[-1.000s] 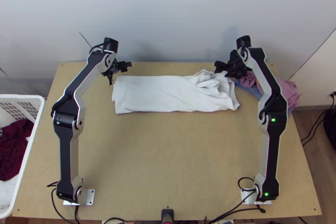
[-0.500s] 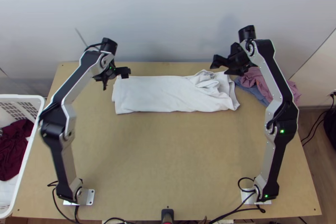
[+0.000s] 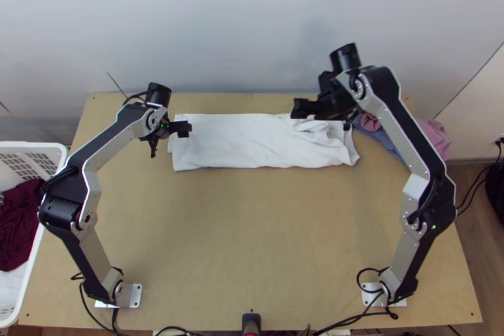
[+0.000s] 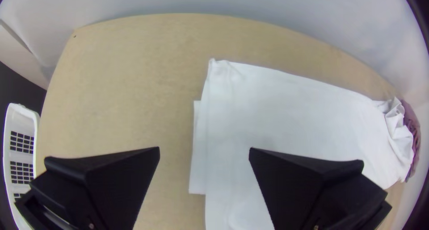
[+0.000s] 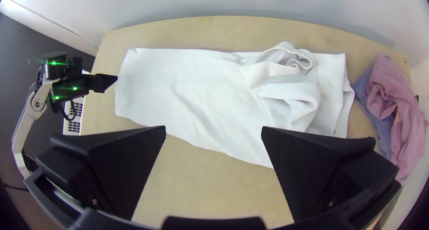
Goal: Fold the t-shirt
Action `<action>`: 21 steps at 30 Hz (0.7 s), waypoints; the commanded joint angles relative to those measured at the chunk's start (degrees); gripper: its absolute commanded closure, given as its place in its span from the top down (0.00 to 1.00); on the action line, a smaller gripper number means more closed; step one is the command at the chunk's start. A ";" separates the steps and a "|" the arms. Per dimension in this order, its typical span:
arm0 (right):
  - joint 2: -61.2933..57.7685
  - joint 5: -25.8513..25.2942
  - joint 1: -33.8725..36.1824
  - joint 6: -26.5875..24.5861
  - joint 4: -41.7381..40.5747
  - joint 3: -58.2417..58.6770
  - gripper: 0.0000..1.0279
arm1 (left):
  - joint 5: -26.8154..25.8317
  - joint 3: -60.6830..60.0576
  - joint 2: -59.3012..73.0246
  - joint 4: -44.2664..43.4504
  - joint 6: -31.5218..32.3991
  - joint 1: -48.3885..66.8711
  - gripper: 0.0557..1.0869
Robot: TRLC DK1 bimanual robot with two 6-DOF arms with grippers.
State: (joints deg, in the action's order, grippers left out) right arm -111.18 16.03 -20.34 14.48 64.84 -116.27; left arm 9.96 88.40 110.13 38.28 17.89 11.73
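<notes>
The white t-shirt lies as a long folded strip across the far part of the table, its right end bunched in loose folds. Over its left end, my left gripper stands open. My right gripper is above the bunched end, also open. In the left wrist view, my left gripper has the left edge of the t-shirt between its spread fingers, ungripped. Nothing is held by my right gripper in the right wrist view, where the t-shirt lies with a curled fold near one end.
Pink cloth and blue-grey cloth lie in a pile at the table's far right. A white basket with dark red cloth stands left of the table. Bare wood stretches between the arms.
My left gripper has come nearer the table's near edge, toward the t-shirt's left end. My right gripper has shifted left over the bunched part. The t-shirt lies as before.
</notes>
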 commanded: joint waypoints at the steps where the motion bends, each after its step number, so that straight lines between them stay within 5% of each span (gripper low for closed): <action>1: 2.89 -2.76 -2.69 -0.95 -2.96 4.56 0.97 | 0.06 -3.41 2.46 -4.27 1.27 0.49 0.94; 14: 2.45 -3.29 -3.22 -1.03 -6.13 6.93 0.97 | -0.20 1.95 9.32 -3.83 2.50 2.34 0.93; 17: 1.93 -3.29 -3.22 -0.95 -6.22 6.49 0.97 | -0.29 2.48 10.46 -3.65 2.41 2.78 0.82; 21: 0.96 -3.29 -3.39 -0.77 -6.22 5.53 0.97 | -0.29 2.57 10.90 -3.92 2.41 3.39 0.50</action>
State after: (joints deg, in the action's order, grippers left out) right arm -109.14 12.82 -23.46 13.41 59.16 -109.86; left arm 9.72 90.17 119.22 34.33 20.49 14.15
